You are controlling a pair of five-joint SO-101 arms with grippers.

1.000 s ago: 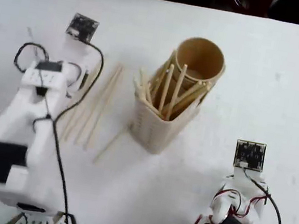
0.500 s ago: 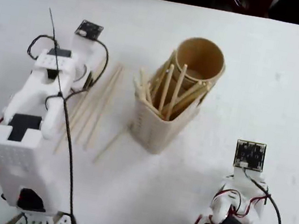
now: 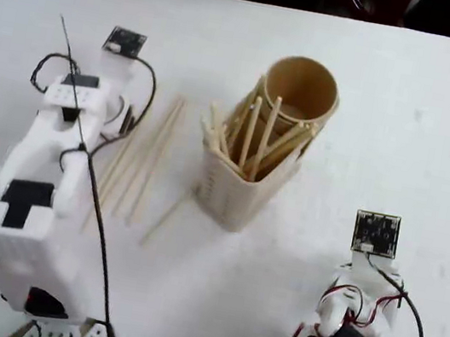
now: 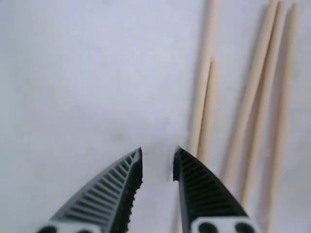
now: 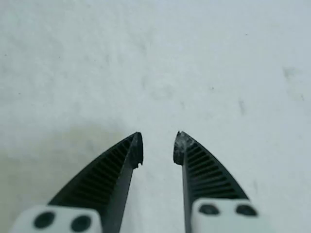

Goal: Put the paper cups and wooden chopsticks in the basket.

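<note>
At nine o'clock on the table, the left arm hung over a loose row of wooden chopsticks. Its left pincer was slightly spread and empty, one jaw just beside the nearest stick. At the centre, the basket held a paper cup and a bundle of sticks. At five o'clock from the basket, the right pincer hovered over bare table, narrowly parted and gripping nothing. The step in hand looked to be gathering the leftover chopsticks. The next move would call for sliding sideways to straddle one stick, then closing on it.
</note>
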